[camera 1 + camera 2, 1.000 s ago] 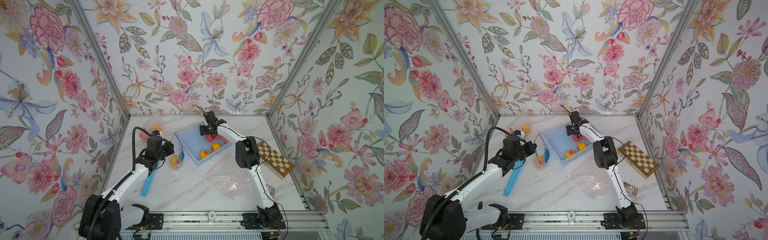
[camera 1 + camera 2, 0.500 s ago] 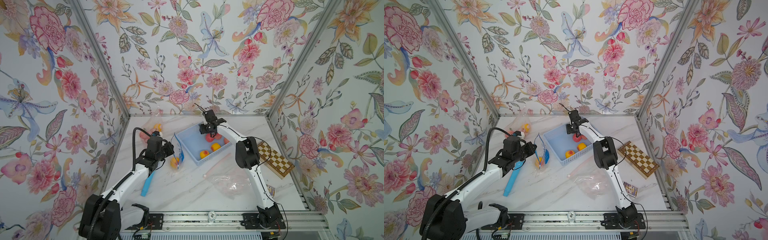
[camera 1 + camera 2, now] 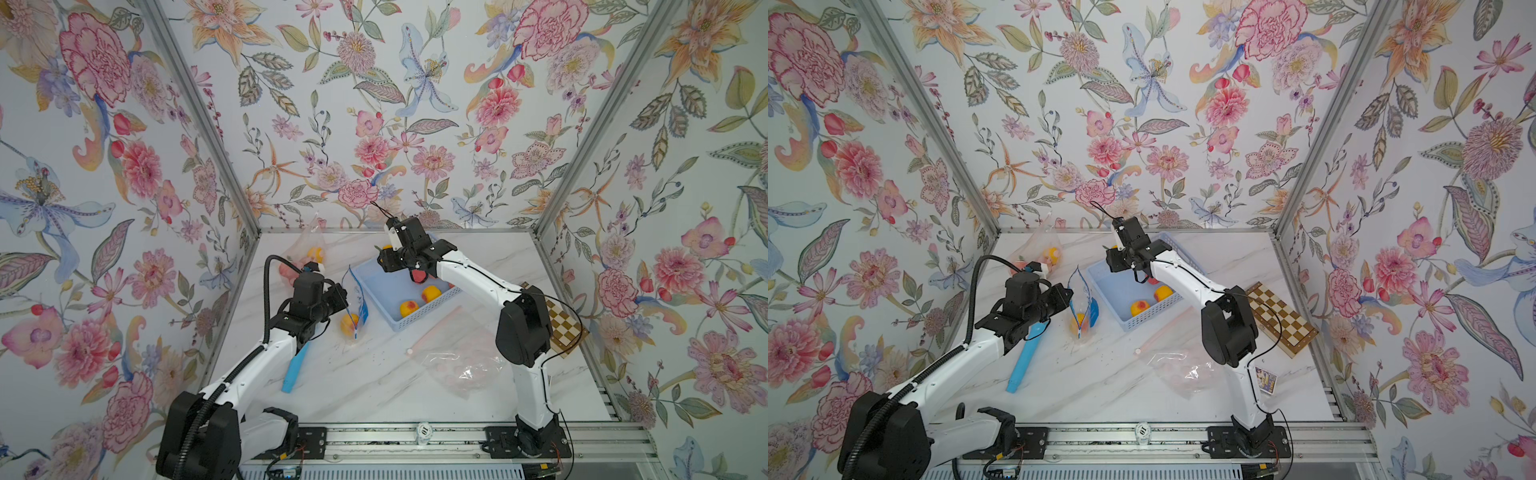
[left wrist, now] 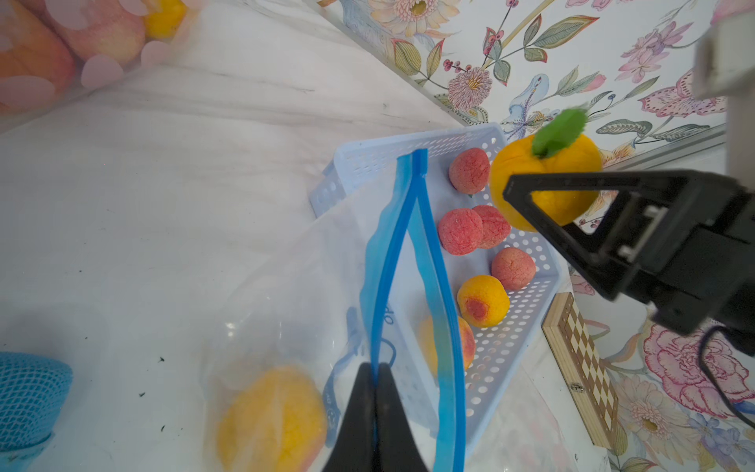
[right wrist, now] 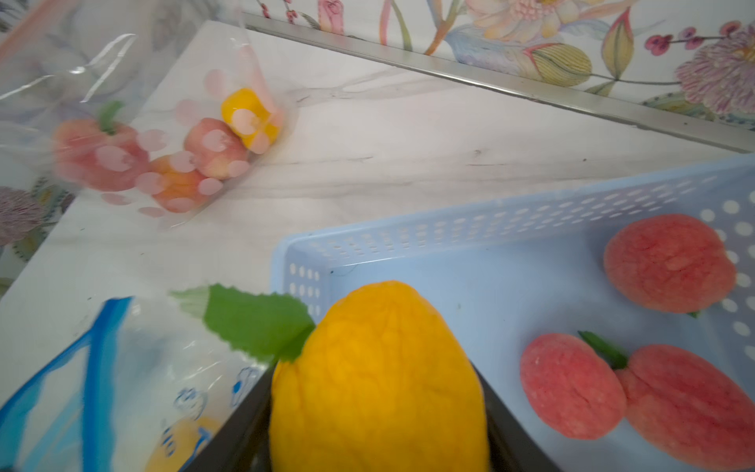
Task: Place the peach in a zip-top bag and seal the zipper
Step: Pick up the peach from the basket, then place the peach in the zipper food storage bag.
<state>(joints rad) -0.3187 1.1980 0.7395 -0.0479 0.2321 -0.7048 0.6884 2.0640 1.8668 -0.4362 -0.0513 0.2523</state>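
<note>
Right wrist view: yellow peach [image 5: 380, 367] with a green leaf, squeezed between the dark fingers [image 5: 245, 433] of the right gripper [image 5: 376, 433], raised over the corner of the blue basket [image 5: 449, 229] on the bag's side, clear of its rim. Lower down, on the basket floor, red peaches [image 5: 670, 261]; further along, two blushed peaches [image 4: 482, 300], yellow with a red patch. Left wrist view: left gripper [image 4: 378, 408] pinched tight on one blue zipper strip of the zip-top bag [image 4: 286, 294], holding it upright just beside the basket, mouth parted in a narrow slit, zipper unsealed. At the bottom of the bag, a second peach [image 4: 269, 421], also yellow. In both top views: bag between the two grippers, held fruit near its mouth but outside it. Further back on the table [image 3: 374, 386], by the rear wall, a dotted bag of fruit [image 3: 307, 253].
</note>
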